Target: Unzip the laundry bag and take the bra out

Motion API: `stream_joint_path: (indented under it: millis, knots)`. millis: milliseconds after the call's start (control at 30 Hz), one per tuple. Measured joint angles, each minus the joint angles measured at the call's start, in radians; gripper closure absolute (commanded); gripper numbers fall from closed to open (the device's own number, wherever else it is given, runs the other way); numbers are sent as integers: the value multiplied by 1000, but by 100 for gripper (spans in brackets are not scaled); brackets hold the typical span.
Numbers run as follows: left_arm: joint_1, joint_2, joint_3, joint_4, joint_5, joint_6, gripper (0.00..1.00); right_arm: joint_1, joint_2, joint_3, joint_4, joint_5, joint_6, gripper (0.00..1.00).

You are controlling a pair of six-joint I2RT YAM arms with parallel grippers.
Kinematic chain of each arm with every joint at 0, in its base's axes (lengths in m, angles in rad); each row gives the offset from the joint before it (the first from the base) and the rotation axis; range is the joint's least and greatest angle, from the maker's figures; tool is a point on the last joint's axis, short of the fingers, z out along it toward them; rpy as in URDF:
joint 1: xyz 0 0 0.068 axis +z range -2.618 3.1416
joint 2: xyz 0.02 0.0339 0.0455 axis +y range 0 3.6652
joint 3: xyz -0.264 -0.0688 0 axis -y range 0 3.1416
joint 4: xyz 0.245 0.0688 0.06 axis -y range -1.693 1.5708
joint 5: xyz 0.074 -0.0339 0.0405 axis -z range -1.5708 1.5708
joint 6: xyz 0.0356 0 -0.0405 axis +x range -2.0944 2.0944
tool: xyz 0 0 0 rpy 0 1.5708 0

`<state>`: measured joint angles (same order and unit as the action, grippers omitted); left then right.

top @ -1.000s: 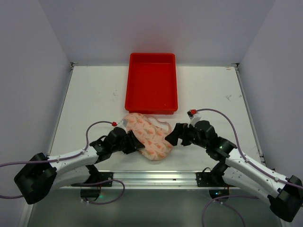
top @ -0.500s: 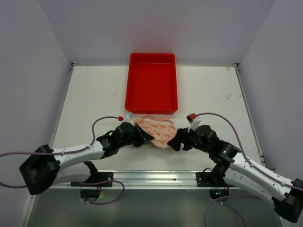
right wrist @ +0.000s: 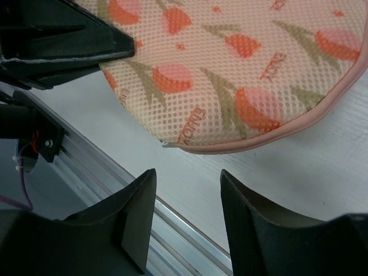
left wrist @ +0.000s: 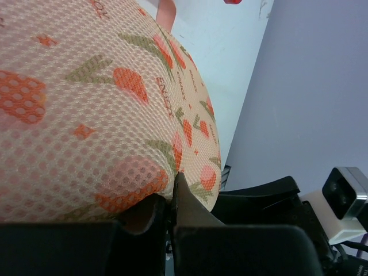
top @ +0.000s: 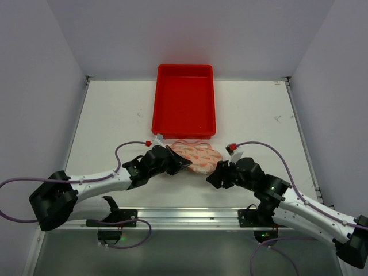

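Two claws flank the laundry bag [top: 197, 155], held up off the desk [top: 115, 115] just in front of the red tray [top: 184, 103]. The left claw [left wrist: 174, 187] is pinched tight on a fold of mesh at the bag's left end. The right claw [right wrist: 188, 178] hangs half open and empty, just off the pink trim [right wrist: 299, 127], near a small pale tab [right wrist: 167, 145] that may be the zip pull. No bra shows; I'd guess it's inside. If the right claw nips trim instead of the pull, the bag likely drags, or slips from the left pinch.
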<state>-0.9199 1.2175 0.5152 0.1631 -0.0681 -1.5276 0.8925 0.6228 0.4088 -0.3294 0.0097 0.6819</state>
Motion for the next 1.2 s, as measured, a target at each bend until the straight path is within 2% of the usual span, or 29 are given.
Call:
stream_joint_path:
  millis: [267,600,933,1033,1200]
  knots:
    - [-5,0,25,-3,-23,-22,100,39,105,-5,62,25,13,51]
    - [-7,0,26,-6,-33,-26,100,44,141,-5,136,109,18,55]
    - [-13,13,26,-5,-44,-26,100,45,192,8,190,111,18,57]
    - [-15,17,26,-3,-46,-26,100,45,203,14,198,112,18,60]
    - [-19,17,26,0,-50,-26,100,45,199,16,204,122,17,73]
